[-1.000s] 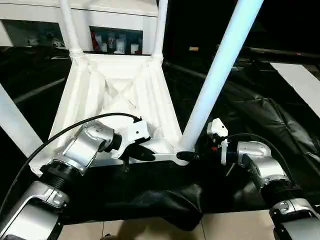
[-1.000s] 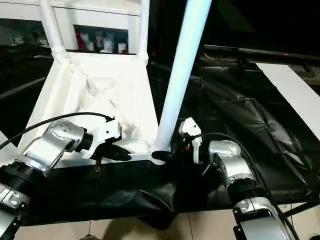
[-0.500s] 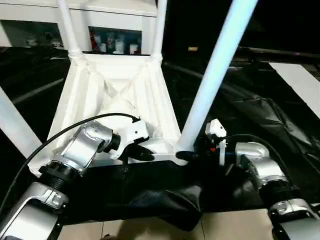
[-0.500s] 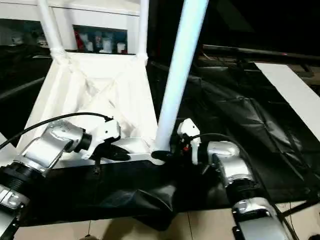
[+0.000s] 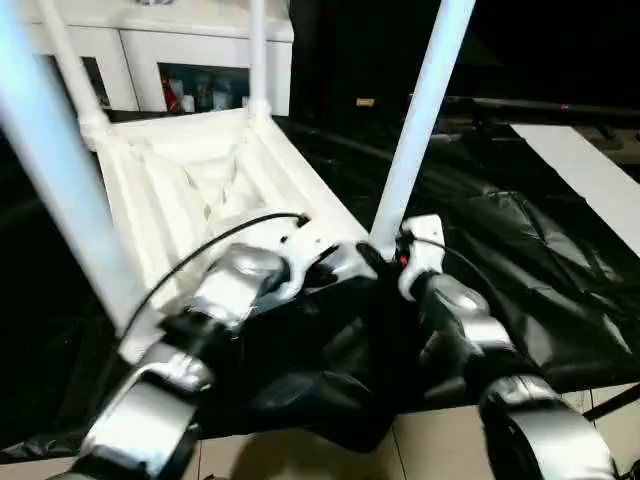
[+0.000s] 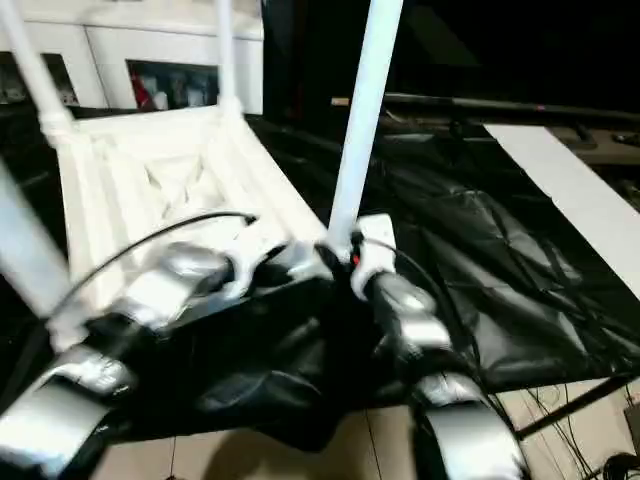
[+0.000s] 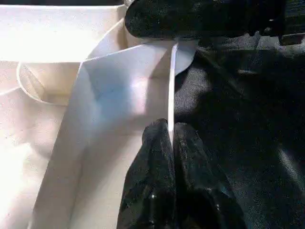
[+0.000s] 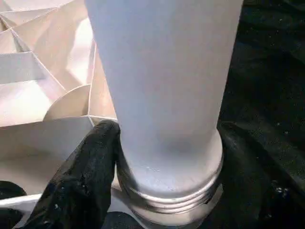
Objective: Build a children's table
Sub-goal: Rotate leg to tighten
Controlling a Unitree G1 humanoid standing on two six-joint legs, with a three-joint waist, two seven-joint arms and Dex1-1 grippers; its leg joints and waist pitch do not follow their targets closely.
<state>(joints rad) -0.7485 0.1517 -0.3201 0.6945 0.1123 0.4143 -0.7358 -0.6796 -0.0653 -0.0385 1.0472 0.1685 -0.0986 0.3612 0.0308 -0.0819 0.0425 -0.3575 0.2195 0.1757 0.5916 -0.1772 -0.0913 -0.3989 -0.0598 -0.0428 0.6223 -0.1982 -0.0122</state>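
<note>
Item 1, table top (image 5: 190, 175): you are looking at the white square top lying upside down on the black sheet (image 5: 520, 250), ribbed underside facing up, its near right corner sitting between your 2 grippers. Item 2, legs: 4 white tube legs are standing up from the corner sockets, the near right leg (image 5: 415, 120) rising just in front of your right wrist, the near left leg (image 5: 55, 165) crossing the left of the head view, and the 2 far legs (image 5: 258, 50) rising at the back corners. Item 3, left gripper (image 7: 170, 136): your fingers (image 7: 155, 157) are pressing together on the thin near edge of the top, close to that right corner. Item 4, right gripper (image 8: 162, 157): your jaws are sitting apart around the base of the near right leg, just above its threaded collar, with 1 black finger (image 8: 90, 162) lying against the tube; you cannot tell whether the other one is touching it. Item 5, surroundings: a white cabinet (image 5: 200, 40) is standing behind the top, and a flat white board (image 5: 590, 180) is lying on the sheet well off to your right
</note>
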